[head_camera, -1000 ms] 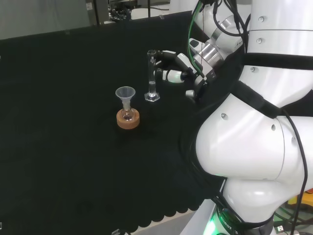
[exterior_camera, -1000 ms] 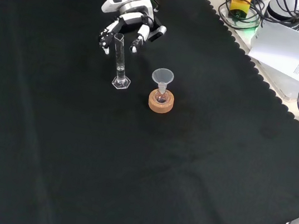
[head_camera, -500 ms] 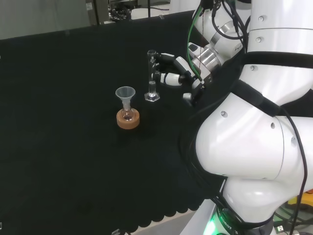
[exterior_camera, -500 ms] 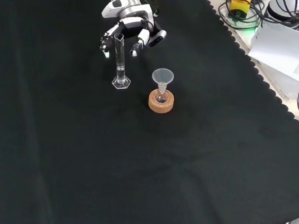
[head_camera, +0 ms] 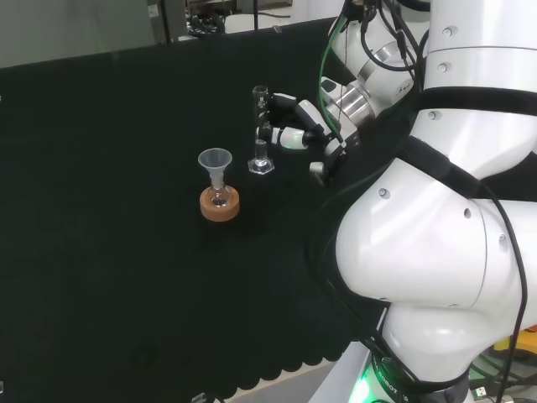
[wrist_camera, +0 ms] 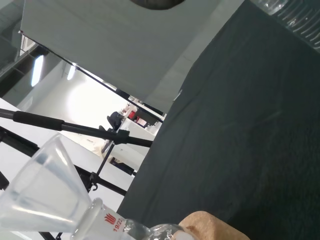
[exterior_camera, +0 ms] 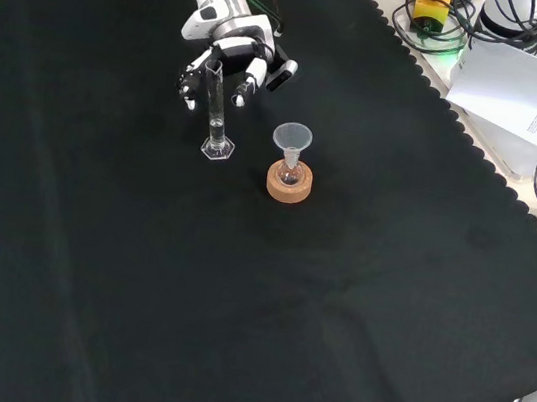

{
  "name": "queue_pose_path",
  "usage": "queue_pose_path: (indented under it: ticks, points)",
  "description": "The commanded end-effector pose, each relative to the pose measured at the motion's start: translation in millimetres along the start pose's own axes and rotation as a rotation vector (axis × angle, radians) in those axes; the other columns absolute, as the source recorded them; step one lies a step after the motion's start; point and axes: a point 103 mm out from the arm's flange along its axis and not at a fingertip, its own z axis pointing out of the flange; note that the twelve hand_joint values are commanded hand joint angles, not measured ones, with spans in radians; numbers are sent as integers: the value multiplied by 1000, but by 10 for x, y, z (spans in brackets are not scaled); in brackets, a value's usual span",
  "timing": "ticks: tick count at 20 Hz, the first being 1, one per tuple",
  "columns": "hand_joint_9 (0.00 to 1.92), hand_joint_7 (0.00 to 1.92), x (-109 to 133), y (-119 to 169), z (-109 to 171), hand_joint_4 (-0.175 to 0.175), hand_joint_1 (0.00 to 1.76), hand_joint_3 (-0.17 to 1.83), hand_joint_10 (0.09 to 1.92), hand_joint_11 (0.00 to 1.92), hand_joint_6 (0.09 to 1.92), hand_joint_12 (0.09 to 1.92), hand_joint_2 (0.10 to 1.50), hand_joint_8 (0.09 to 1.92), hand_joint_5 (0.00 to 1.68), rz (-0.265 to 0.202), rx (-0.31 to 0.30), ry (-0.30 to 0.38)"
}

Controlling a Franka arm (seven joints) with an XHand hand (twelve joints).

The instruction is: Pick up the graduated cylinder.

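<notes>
- Two pieces of clear ware stand on the black cloth of the desk [exterior_camera: 358, 275]: a tall graduated cylinder [exterior_camera: 218, 113] and a small flask [exterior_camera: 291, 174] in a cork ring [exterior_camera: 288, 185], with a funnel [exterior_camera: 292, 140] sitting in the flask's neck.
- In the front view the cylinder stands upright in the upper left of the frame, on its own small hexagonal foot, to the left of the cork ring and near it but apart.
- In the head view the same cylinder [head_camera: 260, 133] sits just above centre, up and to the right of the funnel [head_camera: 215, 159] and the cork ring [head_camera: 220, 204].
- The hand [exterior_camera: 232, 54] comes in from the top of the front view and sits right at the cylinder's upper part — its fingers [exterior_camera: 193, 89] are half curled and spread to either side of the tube, not pinched on it as far as I can see.
- In the head view the hand [head_camera: 295, 122] reaches in from the right, its fingertips [head_camera: 265, 133] just beside the cylinder's upper half; whether they touch the glass I cannot tell.
- The cylinder's foot rests on the cloth — it is not lifted.
- The wrist view looks close past the funnel [wrist_camera: 42, 187] and the cork ring [wrist_camera: 212, 227] across the dark cloth.
</notes>
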Motion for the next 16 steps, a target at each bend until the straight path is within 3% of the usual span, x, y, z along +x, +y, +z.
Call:
queue_pose_path:
  ticks: [1, 16]
  points:
    - [649, 458, -35, 19, 51, -35, 1041, -175, 564, 385, 87, 1297, 1004, 641, 529, 1, -10, 24]
    - [705, 492, -90, 47, 194, -29, 1052, -175, 537, 453, 97, 1272, 1008, 620, 604, -8, -7, 48]
